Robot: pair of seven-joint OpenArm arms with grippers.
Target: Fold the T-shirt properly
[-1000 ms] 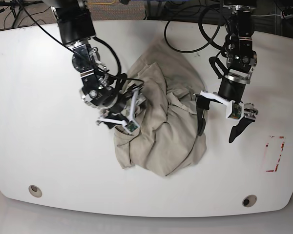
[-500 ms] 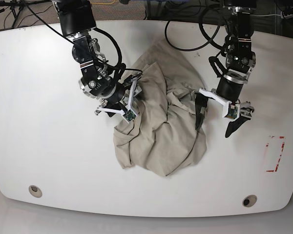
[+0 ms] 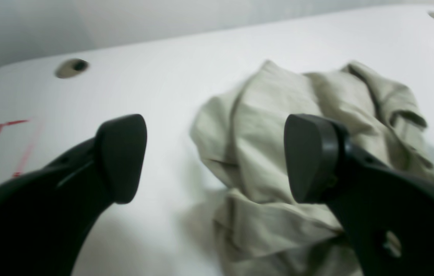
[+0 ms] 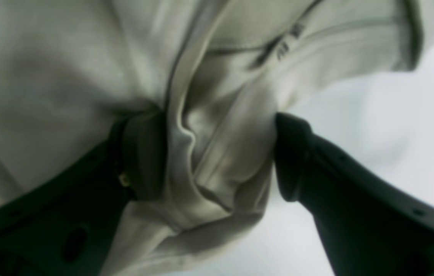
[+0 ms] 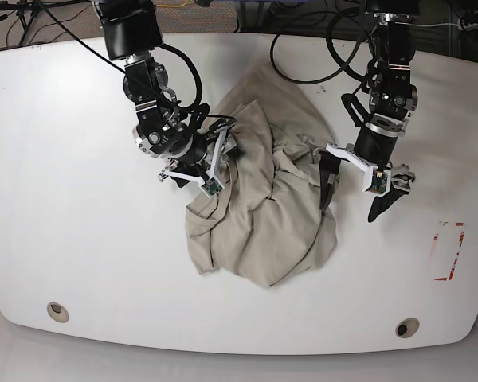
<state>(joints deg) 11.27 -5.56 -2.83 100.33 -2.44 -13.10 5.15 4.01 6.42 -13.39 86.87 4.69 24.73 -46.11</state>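
Beige cloth: the T-shirt [image 5: 259, 199] is lying crumpled in a heap near the middle of the white table [image 5: 64, 199], wrinkled, bunched, nothing laid flat.

Right gripper [image 5: 201, 163] is sitting at the heap's edge on the base view's left side. Its wrist view is showing a thick fold of the T-shirt [image 4: 217, 153] bulging between the two black fingers [image 4: 144, 153], cloth touching both inner faces. Jaws are standing wide; can't tell whether they're actually clamping the fold or just straddling it. View is blurred.

Left gripper [image 5: 354, 191] is hanging at the opposite side of the heap, jaws spread wide, nothing between them. In its wrist view one finger [image 3: 121, 157] is over bare table, the other finger is over the shirt's edge [image 3: 278, 115]; can't tell if that finger is touching the fabric.

Red tape marks [image 5: 448, 251] are showing on the table beyond the left gripper, well apart from the shirt. Black cables [image 5: 303, 60] are trailing across the table's far edge.
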